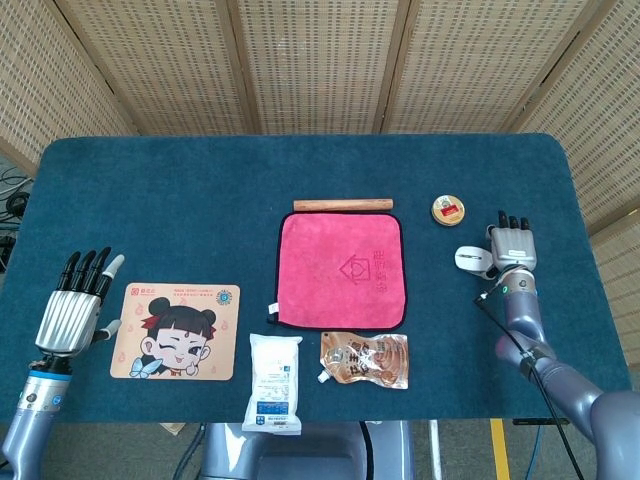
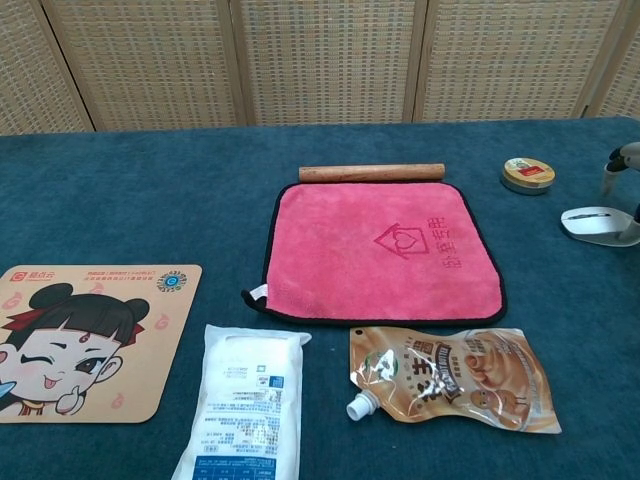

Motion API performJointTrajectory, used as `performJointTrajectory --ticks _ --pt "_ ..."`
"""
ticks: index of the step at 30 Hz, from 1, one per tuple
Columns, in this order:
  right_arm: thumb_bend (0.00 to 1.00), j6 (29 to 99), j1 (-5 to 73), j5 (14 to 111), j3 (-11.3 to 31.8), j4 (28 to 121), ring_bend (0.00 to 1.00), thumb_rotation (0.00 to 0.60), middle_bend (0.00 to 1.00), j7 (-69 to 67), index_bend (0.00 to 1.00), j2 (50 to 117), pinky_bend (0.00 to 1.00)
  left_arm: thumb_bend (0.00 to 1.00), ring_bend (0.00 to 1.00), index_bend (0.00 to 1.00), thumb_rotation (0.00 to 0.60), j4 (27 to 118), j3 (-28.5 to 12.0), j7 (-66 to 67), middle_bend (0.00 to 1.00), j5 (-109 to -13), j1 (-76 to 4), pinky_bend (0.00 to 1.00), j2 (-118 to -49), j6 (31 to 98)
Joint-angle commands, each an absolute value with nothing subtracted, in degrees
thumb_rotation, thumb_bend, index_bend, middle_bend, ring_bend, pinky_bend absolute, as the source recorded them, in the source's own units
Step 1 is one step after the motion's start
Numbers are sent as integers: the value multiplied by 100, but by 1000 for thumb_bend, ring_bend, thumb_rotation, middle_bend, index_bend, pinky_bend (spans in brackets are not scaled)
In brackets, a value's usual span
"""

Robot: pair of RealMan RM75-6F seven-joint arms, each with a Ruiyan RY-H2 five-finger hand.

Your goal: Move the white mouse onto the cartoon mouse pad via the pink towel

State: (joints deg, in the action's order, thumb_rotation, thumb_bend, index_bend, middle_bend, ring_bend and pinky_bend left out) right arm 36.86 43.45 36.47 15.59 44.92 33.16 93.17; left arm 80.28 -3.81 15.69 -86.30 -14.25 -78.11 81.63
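The white mouse (image 1: 472, 259) (image 2: 597, 224) lies on the blue table, right of the pink towel (image 1: 341, 271) (image 2: 380, 251). My right hand (image 1: 511, 246) sits just right of the mouse, its fingers pointing away; in the chest view only a bit of the right hand (image 2: 625, 160) shows at the right edge, above the mouse, and the grip is not visible. The cartoon mouse pad (image 1: 176, 331) (image 2: 80, 340) lies at the front left. My left hand (image 1: 73, 310) hovers open beside the pad's left edge, fingers spread.
A wooden stick (image 1: 343, 204) (image 2: 371, 172) lies along the towel's far edge. A small round tin (image 1: 447, 209) (image 2: 527, 174) sits behind the mouse. A white packet (image 1: 274, 395) (image 2: 243, 408) and a brown spouted pouch (image 1: 366, 359) (image 2: 452, 377) lie in front of the towel.
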Motion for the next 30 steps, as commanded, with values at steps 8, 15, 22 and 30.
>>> performJointTrajectory --ticks 8,15,22,30 --pt "53 3621 4394 3770 1495 4330 0 600 0 3144 299 9384 0 32 0 0 600 8020 -368 1601 0 -8627 -1441 0 -7836 8132" --pt "53 3549 4433 3741 1458 4220 0 600 0 3141 324 9435 0 32 0 0 600 8017 -364 1588 0 -8623 -1446 0 -7830 8122" --pt "94 3509 4447 3740 1418 4159 0 600 0 3139 360 9466 0 32 0 0 600 8017 -362 1573 0 -8634 -1448 0 -7824 8134" --pt "174 3592 4439 3863 1406 4185 0 600 0 3029 385 9488 0 32 0 0 600 8033 -354 1532 0 -8653 -1444 0 -7808 8150"
